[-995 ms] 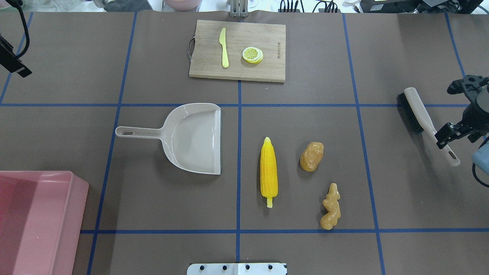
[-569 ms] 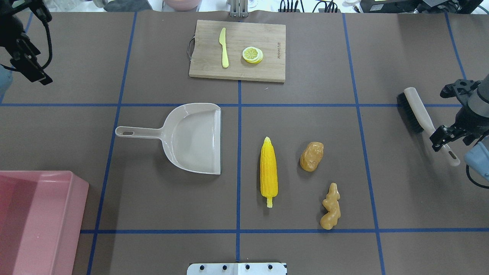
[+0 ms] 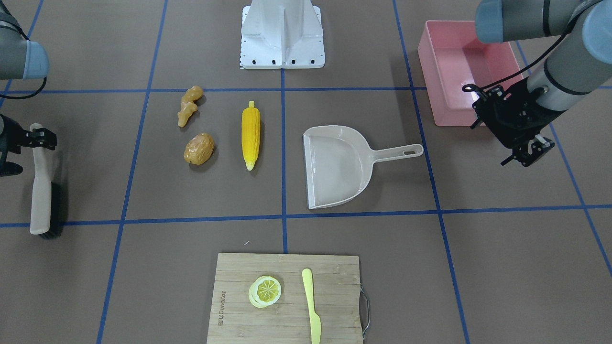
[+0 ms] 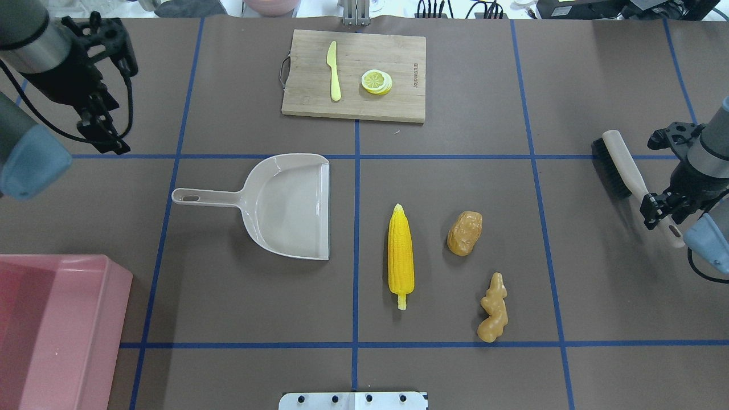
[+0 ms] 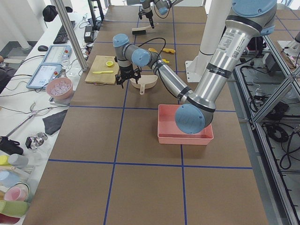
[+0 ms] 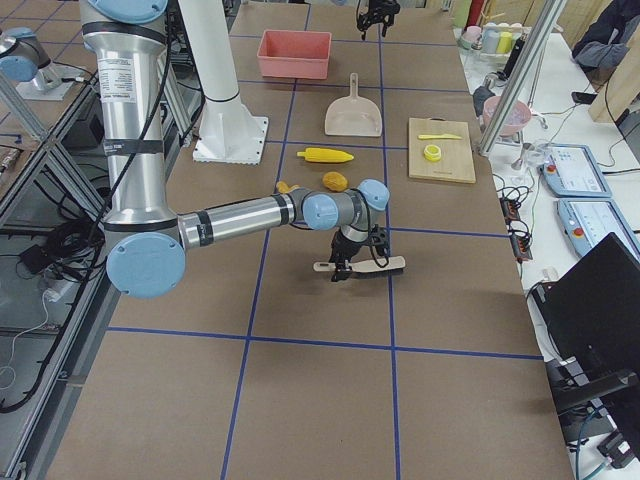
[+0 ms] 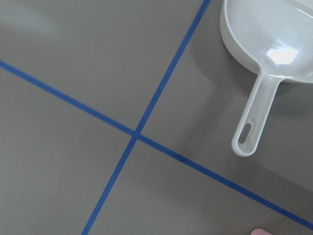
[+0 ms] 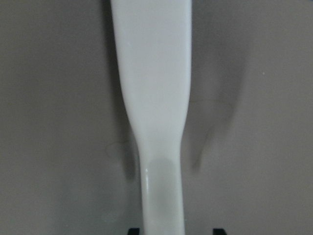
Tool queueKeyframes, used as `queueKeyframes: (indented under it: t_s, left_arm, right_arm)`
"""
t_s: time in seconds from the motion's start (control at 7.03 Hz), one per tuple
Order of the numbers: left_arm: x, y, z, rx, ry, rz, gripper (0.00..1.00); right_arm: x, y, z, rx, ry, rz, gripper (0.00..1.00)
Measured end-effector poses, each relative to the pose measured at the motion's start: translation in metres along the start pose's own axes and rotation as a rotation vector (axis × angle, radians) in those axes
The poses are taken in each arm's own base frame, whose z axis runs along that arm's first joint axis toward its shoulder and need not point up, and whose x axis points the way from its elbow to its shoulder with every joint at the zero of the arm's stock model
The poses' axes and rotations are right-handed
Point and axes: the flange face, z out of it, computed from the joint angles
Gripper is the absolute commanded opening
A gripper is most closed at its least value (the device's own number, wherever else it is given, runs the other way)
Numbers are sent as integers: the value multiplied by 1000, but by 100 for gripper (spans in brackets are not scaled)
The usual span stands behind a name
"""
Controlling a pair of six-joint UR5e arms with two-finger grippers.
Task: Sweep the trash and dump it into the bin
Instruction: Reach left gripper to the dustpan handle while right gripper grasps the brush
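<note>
On my overhead feed the right gripper (image 4: 660, 216) is down over the thin end of the brush (image 4: 621, 165), which lies on the table at the far right. The right wrist camera shows the two fingertips standing apart on either side of the white handle, with a gap on each side, so they are not clamped on it. The left gripper (image 4: 108, 142) hangs above bare table at the far left, near the handle end of the beige dustpan (image 4: 290, 205) and touching nothing; its fingers are apart. The trash lies on the table to the right of the dustpan's open mouth: the corn cob (image 4: 401, 256) is nearest it, the potato (image 4: 465, 233) is beside the cob, and the ginger root (image 4: 494, 310) is closer to the robot's base, each apart from the others. The pink bin (image 4: 80, 341) sits at the near left corner, well apart from the trash. A bamboo cutting board (image 4: 398, 57) at the far side carries a lemon slice (image 4: 376, 81) and a plastic knife (image 4: 334, 71).
</note>
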Motion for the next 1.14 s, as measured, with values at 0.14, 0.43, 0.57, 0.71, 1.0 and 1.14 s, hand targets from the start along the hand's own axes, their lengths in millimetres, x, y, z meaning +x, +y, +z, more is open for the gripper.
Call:
queueKeyframes:
  t_s: [0.14, 0.43, 0.57, 0.71, 1.0, 1.14]
  left_arm:
    - [14, -18, 26, 12, -13, 63, 98]
    - [44, -45, 60, 19, 1, 147, 98]
    - [55, -53, 67, 18, 5, 173, 98]
    - [65, -60, 74, 17, 12, 198, 98]
    - [90, -73, 93, 2, 28, 253, 98]
    - [99, -77, 103, -13, 27, 270, 98]
  right_arm:
    - [0, 0, 0, -1, 0, -1, 0]
    - [0, 0, 0, 0, 0, -7, 0]
    - [-2, -1, -2, 5, -1, -11, 0]
    - [-6, -2, -7, 13, -5, -14, 0]
    - [-11, -6, -27, 27, -8, 1, 0]
    - [-9, -11, -40, 38, -5, 18, 0]
